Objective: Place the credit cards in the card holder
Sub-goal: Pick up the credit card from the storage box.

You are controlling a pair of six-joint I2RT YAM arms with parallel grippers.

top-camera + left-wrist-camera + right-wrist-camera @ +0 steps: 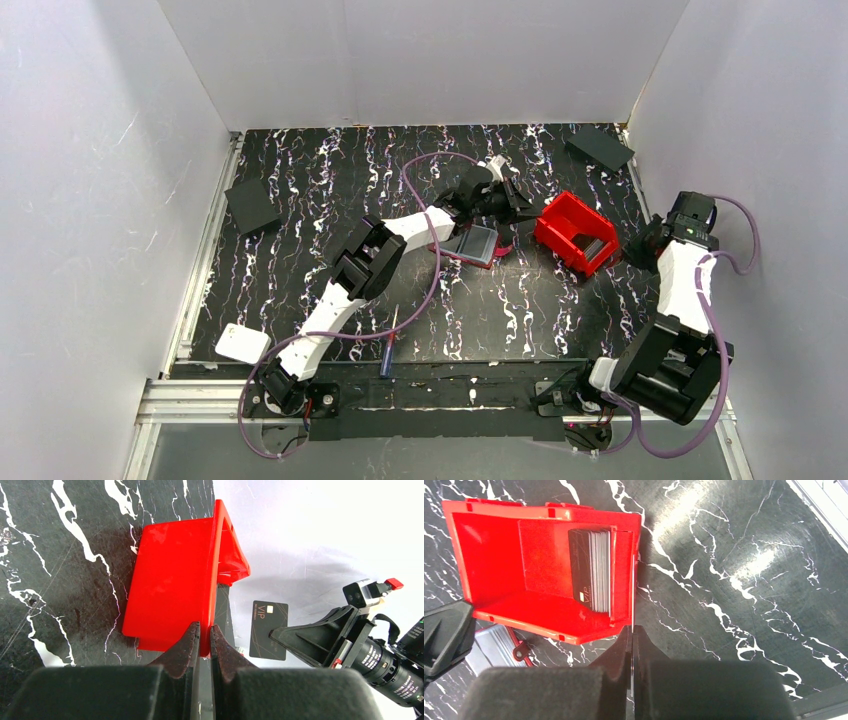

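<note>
Near-left base: left arm (340, 300) reaches diagonally out toward the centre, elbow raised, wrist turned to the right. At its tip, left hand (204, 630) has its fingers pressed together on a thin wall of the red bin (170, 580).

Near-right base: right arm (682, 280) is folded, elbow block low by the base, forearm rising along the right side, wrist bent inward. There, right hand (631, 632) has its fingers pinched tight on one credit card (268, 630), which sits edge-on between them.
</note>
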